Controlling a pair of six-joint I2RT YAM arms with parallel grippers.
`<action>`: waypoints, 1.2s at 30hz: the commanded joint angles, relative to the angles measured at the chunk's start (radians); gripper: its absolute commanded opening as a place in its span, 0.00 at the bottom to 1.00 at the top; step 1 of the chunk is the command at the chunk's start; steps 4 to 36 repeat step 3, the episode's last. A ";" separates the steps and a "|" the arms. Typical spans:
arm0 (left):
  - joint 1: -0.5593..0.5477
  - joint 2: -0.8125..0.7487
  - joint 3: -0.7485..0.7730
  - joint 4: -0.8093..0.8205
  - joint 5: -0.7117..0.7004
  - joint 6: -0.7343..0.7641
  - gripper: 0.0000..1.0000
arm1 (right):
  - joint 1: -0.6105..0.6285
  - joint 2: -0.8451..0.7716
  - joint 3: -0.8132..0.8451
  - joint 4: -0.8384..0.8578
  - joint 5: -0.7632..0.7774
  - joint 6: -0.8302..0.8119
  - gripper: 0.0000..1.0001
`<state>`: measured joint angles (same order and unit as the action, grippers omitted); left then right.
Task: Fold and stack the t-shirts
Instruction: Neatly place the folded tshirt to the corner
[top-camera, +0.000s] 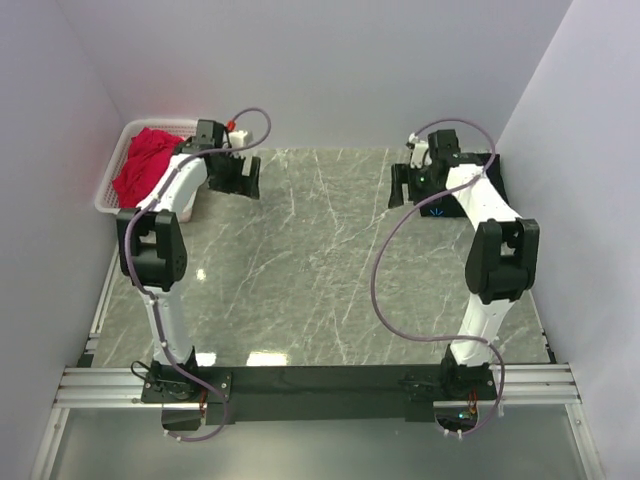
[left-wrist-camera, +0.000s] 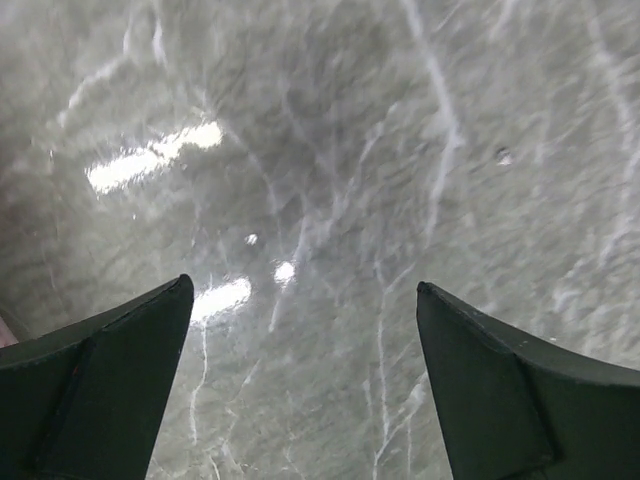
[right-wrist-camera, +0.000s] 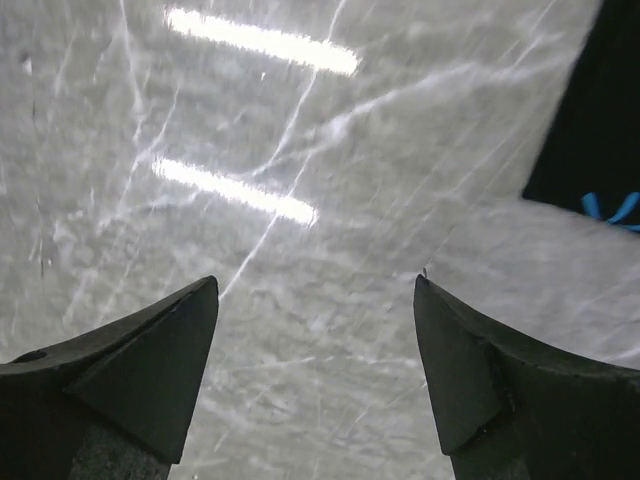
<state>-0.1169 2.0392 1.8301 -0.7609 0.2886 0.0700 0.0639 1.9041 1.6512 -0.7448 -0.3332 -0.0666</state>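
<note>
Far L: red t-shirt sits bunched in the white basket. Just R of it, your L jaws hang over the worktop, spread wide, gripping nothing. Far R, your R jaws also gape, empty, over the worktop by the edge of the black t-shirt, w/ its blue mark showing.

Overhead view looks down; both wrist views hug the table.
</note>
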 joint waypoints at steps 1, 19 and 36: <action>0.011 -0.063 -0.044 0.081 -0.040 -0.004 0.99 | 0.025 -0.125 -0.040 0.070 -0.055 0.005 0.86; 0.011 -0.073 -0.054 0.095 -0.036 -0.013 0.99 | 0.033 -0.138 -0.053 0.082 -0.059 0.002 0.86; 0.011 -0.073 -0.054 0.095 -0.036 -0.013 0.99 | 0.033 -0.138 -0.053 0.082 -0.059 0.002 0.86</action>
